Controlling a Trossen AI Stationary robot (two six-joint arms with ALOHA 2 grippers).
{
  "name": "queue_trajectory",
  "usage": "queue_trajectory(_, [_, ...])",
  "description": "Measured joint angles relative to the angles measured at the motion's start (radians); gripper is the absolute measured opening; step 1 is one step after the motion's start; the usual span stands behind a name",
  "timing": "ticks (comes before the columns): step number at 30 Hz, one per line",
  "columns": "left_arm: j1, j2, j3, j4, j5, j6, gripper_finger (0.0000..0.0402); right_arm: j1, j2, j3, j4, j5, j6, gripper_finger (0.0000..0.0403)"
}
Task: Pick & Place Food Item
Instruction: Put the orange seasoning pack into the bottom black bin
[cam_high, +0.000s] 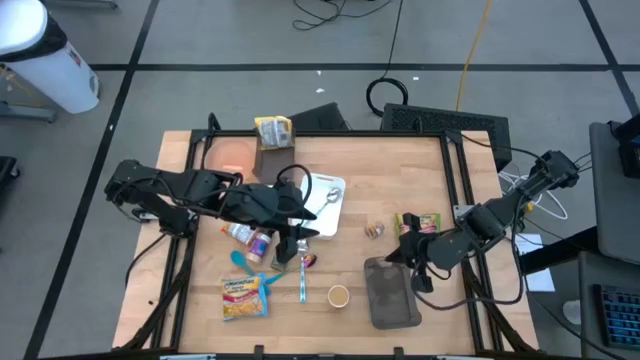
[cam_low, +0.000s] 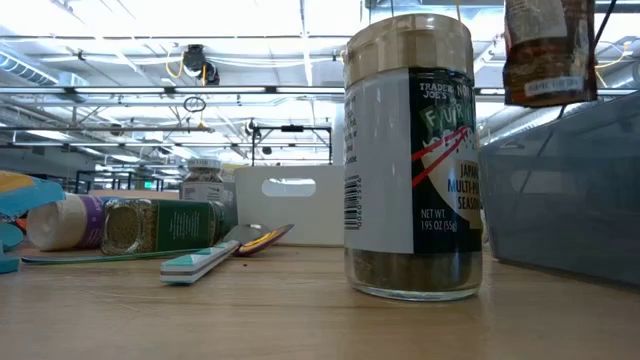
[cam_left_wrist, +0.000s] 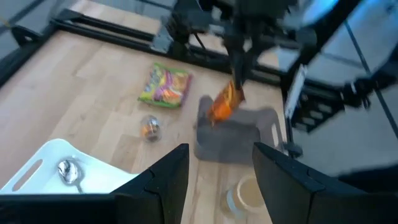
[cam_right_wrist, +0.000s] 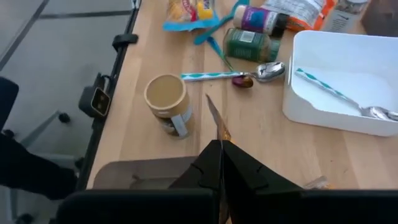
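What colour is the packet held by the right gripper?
Orange packet, clearest in the left wrist view.

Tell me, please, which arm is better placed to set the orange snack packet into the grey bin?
The right: its gripper is shut on the orange snack packet directly above the grey bin. The left gripper hovers empty over the spoons.

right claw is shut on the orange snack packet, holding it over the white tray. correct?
Not quite. The right claw is shut on the orange snack packet, but it hangs over the grey tray, not the white tray. The left wrist view shows this; the white tray sits apart and holds only a spoon.
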Motion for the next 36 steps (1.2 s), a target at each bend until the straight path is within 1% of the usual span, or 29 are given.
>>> queue_trajectory(2, [-0.003,0.000,0.000,0.025,-0.035,-0.022,0.0186,0.000,-0.009,-0.021,0.004,-0.022,-0.009,0.0000])
queue_trajectory(6, [-0.006,0.013,0.000,0.105,-0.085,-0.054,0.0186,0.010,-0.033,-0.098,0.029,-0.031,-0.002,0.0000])
queue_trajectory(10, [-0.006,0.042,-0.001,0.205,-0.091,-0.080,0.0186,0.011,-0.066,-0.189,0.115,-0.078,-0.001,0.0000])
queue_trajectory(13, [-0.006,0.077,-0.001,0.258,-0.090,-0.080,0.0186,0.011,-0.092,-0.259,0.207,-0.078,0.003,0.0000])
queue_trajectory(16, [-0.006,0.113,-0.001,0.284,-0.085,-0.111,0.0186,0.012,-0.107,-0.319,0.287,-0.078,0.001,0.0000])
queue_trajectory(20, [-0.007,0.158,-0.001,0.333,-0.075,-0.141,0.0186,0.012,-0.107,-0.371,0.322,-0.076,-0.008,0.0000])
queue_trajectory(23, [-0.006,0.187,-0.001,0.364,-0.035,-0.154,0.0186,0.012,-0.107,-0.407,0.368,-0.074,-0.008,0.0000])
queue_trajectory(28, [-0.006,0.211,-0.001,0.406,-0.003,-0.154,0.0186,-0.001,-0.107,-0.460,0.466,-0.051,-0.005,0.0000])
queue_trajectory(36, [-0.006,0.211,-0.001,0.439,-0.002,-0.117,0.0186,-0.052,-0.085,-0.477,0.498,-0.047,-0.038,0.0000])
